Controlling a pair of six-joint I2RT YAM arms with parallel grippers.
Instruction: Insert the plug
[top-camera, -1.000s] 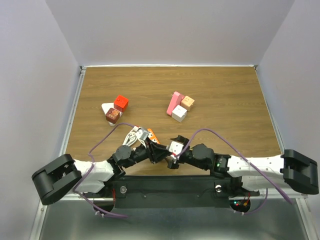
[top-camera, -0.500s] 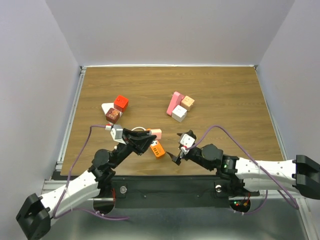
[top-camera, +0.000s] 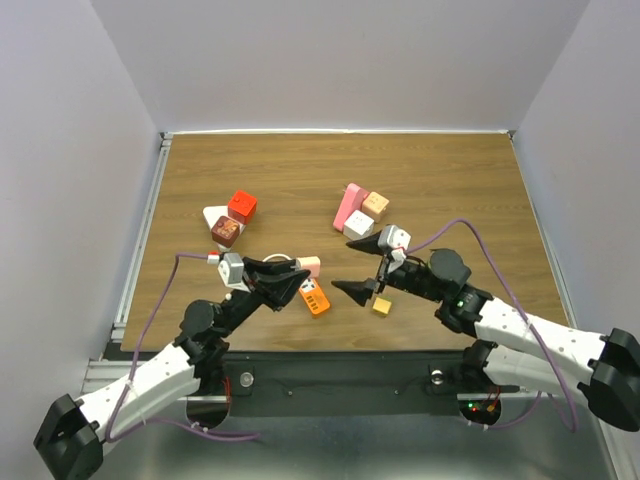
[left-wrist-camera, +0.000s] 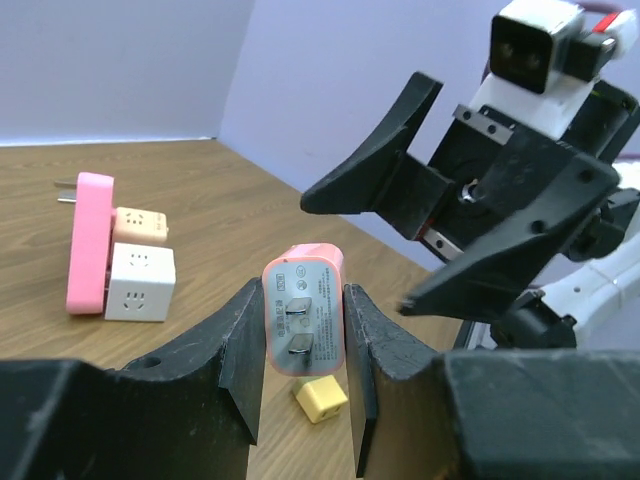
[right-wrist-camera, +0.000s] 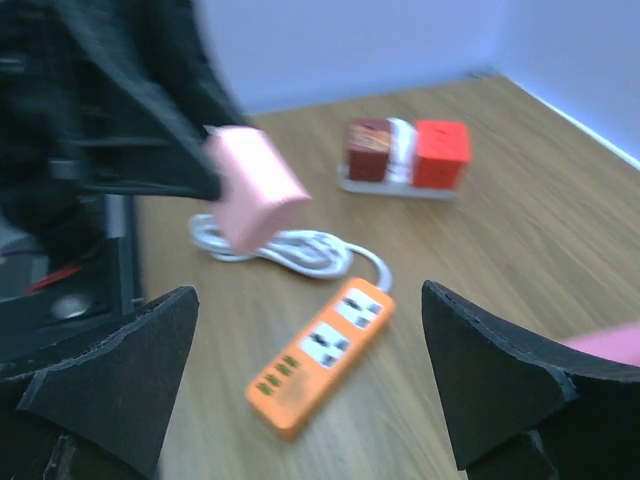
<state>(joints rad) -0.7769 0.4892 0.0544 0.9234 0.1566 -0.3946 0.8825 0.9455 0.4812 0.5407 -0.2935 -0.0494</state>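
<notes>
**Left arm** and **right arm**: white link shells alternate with rounded black joint housings. A purple cable runs along each arm. **Left gripper** and **right gripper**: matt black, with broad wedge-shaped fingers tapering to blunt points. Each wrist bears a small white box camera with two dark round lenses. **Base plate**: black, with silver bolts. Green and red indicator lights glow at the right base.

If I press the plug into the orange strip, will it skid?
Probably: the orange power strip looks small and light, lying loose on the smooth wooden table. Its coiled white cable looks slack, so likely no anchor. It lies flat, so tipping seems unlikely.
</notes>
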